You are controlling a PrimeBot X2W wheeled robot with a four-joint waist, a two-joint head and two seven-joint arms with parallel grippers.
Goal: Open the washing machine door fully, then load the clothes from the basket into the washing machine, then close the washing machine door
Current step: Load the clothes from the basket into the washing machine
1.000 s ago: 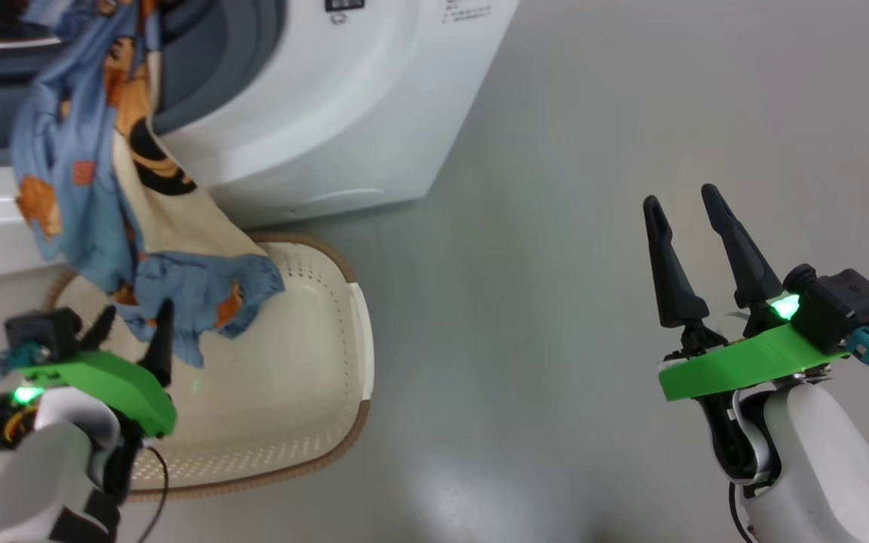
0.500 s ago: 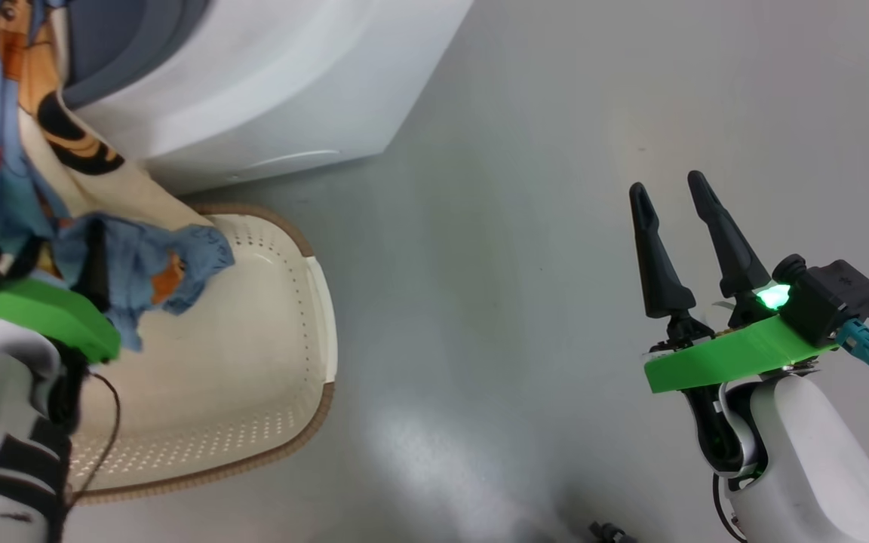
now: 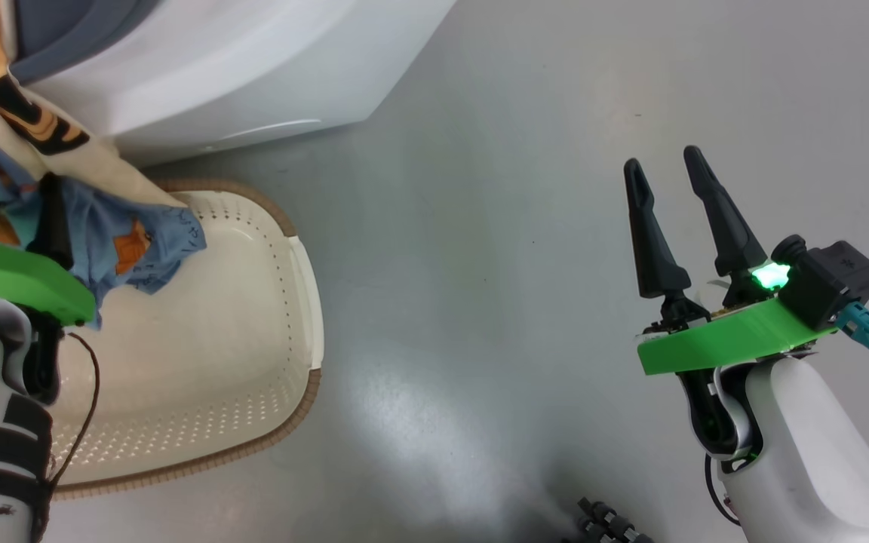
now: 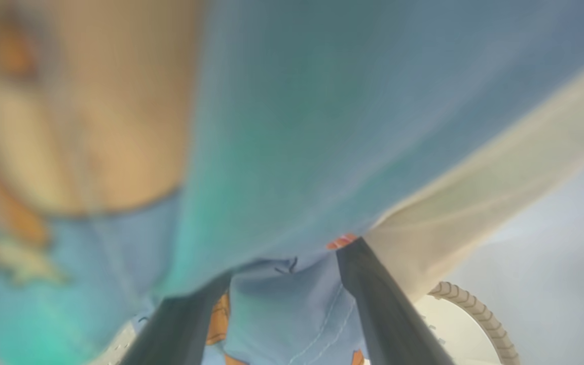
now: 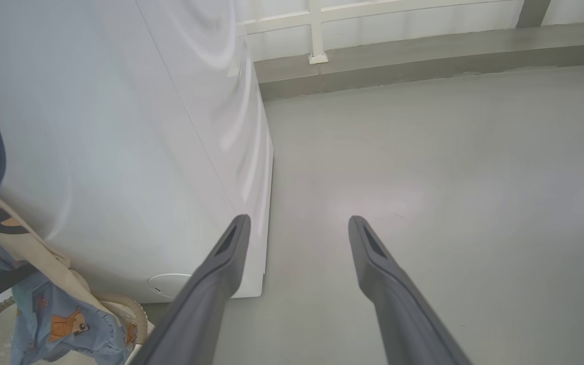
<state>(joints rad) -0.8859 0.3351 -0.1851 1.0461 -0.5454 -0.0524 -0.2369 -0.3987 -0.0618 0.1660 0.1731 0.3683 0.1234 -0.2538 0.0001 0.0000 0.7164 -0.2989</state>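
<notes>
- Well, the left jaws stand spread, their dark fingers [image 4: 378, 304] pushed up into the clothes [image 3: 125, 241]. Blue printed cloth lies between the fingers and drapes over their tips, so little beyond them can be made out.
- The clothes hang from the grey ring [image 3: 65, 30] of the washing machine [image 3: 238, 68], above and ahead of the left jaws. Their lower end dangles into the basket [image 3: 312, 302] at the corner nearest the machine.
- The basket sits on the floor [image 3: 480, 317] just below the left jaws, close against the machine's foot.
- A thin dark cable [image 3: 91, 392] loops from the left arm across the basket's bowl.
- The right jaws are spread as well, fingers [image 3: 649, 234] pinching nothing, over grey floor well to the right of the basket.
- Ahead and left of the right jaws rises the machine's white side panel. Farther ahead run a low kerb [image 5: 424, 56] and a white rail [image 5: 317, 30].
- Behind the right jaws, a small black object [image 3: 604, 524] lies on the floor, too cut off to identify.
</notes>
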